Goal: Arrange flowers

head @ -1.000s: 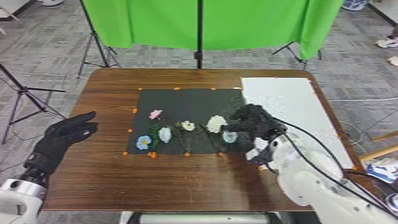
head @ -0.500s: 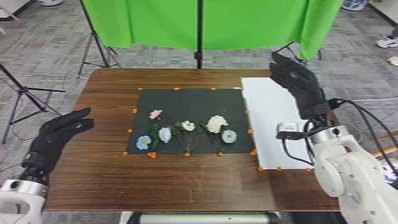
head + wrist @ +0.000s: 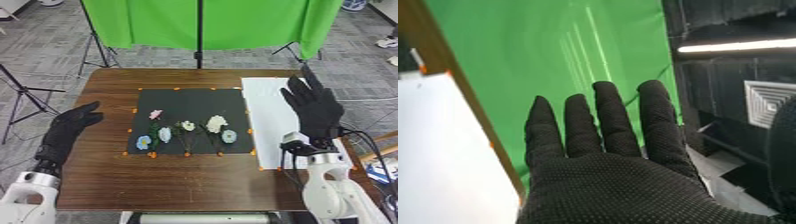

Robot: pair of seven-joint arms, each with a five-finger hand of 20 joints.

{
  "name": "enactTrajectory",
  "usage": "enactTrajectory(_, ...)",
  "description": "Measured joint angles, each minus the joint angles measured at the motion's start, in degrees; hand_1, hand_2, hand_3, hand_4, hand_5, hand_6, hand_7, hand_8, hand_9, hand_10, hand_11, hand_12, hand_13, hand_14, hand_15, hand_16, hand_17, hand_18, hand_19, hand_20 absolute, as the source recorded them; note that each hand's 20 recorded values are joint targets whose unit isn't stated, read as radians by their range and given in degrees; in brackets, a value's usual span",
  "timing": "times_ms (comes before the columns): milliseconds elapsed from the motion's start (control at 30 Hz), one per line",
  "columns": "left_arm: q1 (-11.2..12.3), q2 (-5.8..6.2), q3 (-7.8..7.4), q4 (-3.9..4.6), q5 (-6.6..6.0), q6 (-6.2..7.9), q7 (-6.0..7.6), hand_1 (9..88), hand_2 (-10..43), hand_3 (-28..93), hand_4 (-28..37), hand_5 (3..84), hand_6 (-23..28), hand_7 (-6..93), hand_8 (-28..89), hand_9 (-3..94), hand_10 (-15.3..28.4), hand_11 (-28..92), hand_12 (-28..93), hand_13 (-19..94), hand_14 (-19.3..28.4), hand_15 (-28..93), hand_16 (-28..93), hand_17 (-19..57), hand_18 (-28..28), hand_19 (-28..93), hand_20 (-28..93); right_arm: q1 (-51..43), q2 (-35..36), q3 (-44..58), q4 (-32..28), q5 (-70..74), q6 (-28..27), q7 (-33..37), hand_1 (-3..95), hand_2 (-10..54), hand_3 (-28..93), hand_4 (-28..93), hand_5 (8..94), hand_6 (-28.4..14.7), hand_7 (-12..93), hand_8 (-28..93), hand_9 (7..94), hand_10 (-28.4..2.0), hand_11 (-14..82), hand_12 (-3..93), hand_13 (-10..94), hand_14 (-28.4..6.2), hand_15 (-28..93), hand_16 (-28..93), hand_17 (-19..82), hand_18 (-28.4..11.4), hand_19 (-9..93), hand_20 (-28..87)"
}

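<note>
In the head view my right hand point(image 3: 317, 111) is raised over the right part of the white sheet, fingers straight and holding nothing. The right wrist view shows the same hand point(image 3: 607, 180) with its fingers extended. My left hand point(image 3: 73, 120) hovers relaxed by the table's left edge, apart from the flowers. On the black mat point(image 3: 188, 99) lie a pink flower point(image 3: 155, 114), a blue flower point(image 3: 143, 142), a pale blue-white flower point(image 3: 164, 134), a small cream flower point(image 3: 187, 125), a larger cream flower point(image 3: 216, 123) and a pale blue round flower point(image 3: 228, 136).
The white sheet point(image 3: 269, 107) lies to the right of the mat on the brown table point(image 3: 178, 182). Orange markers line the mat and sheet. A green curtain point(image 3: 160, 25) and black stands are behind the table.
My right hand has left the flowers on the mat's right side, swung right over the white sheet and straightened its fingers. The left hand has shifted slightly.
</note>
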Motion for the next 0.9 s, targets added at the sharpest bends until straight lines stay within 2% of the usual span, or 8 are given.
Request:
enactTrajectory(67,0.05,0.02,-0.15,-0.31,-0.62,0.52,-0.22,21.7,24.2,48,-28.2,47.7,6.1,7.7,-6,49.7,16.0,16,9,38,18.2,15,-3,7.9,12.5,14,15,-0.91,-0.22,0.59,-0.28,-0.49,-0.06,0.02,1.9,-0.3,80,-19,31.1,0.2,8,-9,33.4,-13.1,2.3,10.8,22,-10.2,3,12,10,-12.9,7,23)
enactTrajectory(100,0.20,0.02,-0.20,-0.58,-1.22,1.32,-0.39,24.8,28.6,41,-28.3,48.6,6.5,7.6,-6,50.4,16.3,16,9,39,18.5,16,-3,8.2,12.7,15,15,-1.27,-0.30,0.76,-0.39,-0.49,-0.07,0.03,1.9,-0.2,80,-19,31.2,0.2,8,-9,33.4,-13.1,2.3,10.8,22,-10.2,3,12,10,-12.9,7,23)
enactTrajectory(167,0.78,0.02,-0.20,-1.30,-3.22,4.54,-0.51,27.6,32.7,37,-28.3,49.4,7.3,7.0,-6,51.8,16.9,16,9,39,18.6,15,-4,9.4,12.9,15,15,-1.82,-0.42,0.92,-0.54,-0.44,-0.07,0.08,1.9,0.0,80,-19,31.3,0.2,8,-9,33.4,-13.1,2.3,10.7,22,-10.1,3,11,10,-12.8,7,22)
enactTrajectory(300,2.16,0.02,-0.09,-2.32,-7.72,12.66,0.10,30.7,36.1,34,-28.3,50.5,8.4,6.5,-6,53.3,17.1,17,9,41,18.4,15,-4,11.5,13.0,16,15,-2.49,-0.59,0.91,-0.66,-0.35,0.01,0.34,1.8,0.6,80,-19,31.4,0.1,8,-9,33.4,-13.1,2.3,10.7,21,-9.8,3,10,10,-12.5,6,22)
enactTrajectory(367,2.75,0.02,-0.19,-2.37,-8.28,14.46,0.53,30.4,37.0,35,-28.3,51.0,8.7,6.0,-6,53.7,17.2,17,9,42,18.2,15,-4,12.1,13.0,16,16,-2.66,-0.61,0.82,-0.66,-0.35,0.06,0.54,1.8,1.0,79,-19,31.5,0.0,8,-9,33.5,-13.0,2.4,10.7,21,-9.8,3,10,10,-12.5,6,22)
enactTrajectory(533,3.60,0.02,-1.11,-2.35,-8.24,13.85,0.53,26.6,37.2,41,-28.3,51.6,9.2,6.0,-7,54.4,17.2,17,9,42,18.2,16,-4,12.4,12.9,17,15,-3.36,-0.67,0.81,-1.06,-0.36,0.15,0.96,1.7,1.1,79,-19,31.8,-0.2,8,-9,33.5,-13.3,2.4,10.8,21,-9.8,3,10,10,-12.4,6,23)
enactTrajectory(767,3.67,0.02,-2.82,-2.32,-8.03,10.86,-0.18,25.9,36.5,44,-28.3,51.7,9.3,6.1,-7,54.5,17.2,17,8,43,18.6,17,-5,12.2,13.0,18,15,-3.79,-0.70,0.46,-1.15,-0.12,0.34,1.17,1.5,1.2,80,-19,32.7,-0.4,8,-9,33.9,-13.5,2.5,10.9,21,-9.9,4,9,10,-12.4,6,23)
enactTrajectory(900,3.76,0.02,-3.08,-2.35,-8.01,10.76,-0.26,26.3,36.4,43,-28.3,51.7,9.4,6.2,-7,54.5,17.2,17,8,43,18.6,17,-5,12.1,13.0,18,15,-3.79,-0.81,0.33,-1.12,0.01,0.40,1.25,1.5,1.2,80,-18,33.0,-0.3,8,-9,34.1,-13.5,2.6,10.9,22,-10.1,4,9,11,-12.5,6,23)
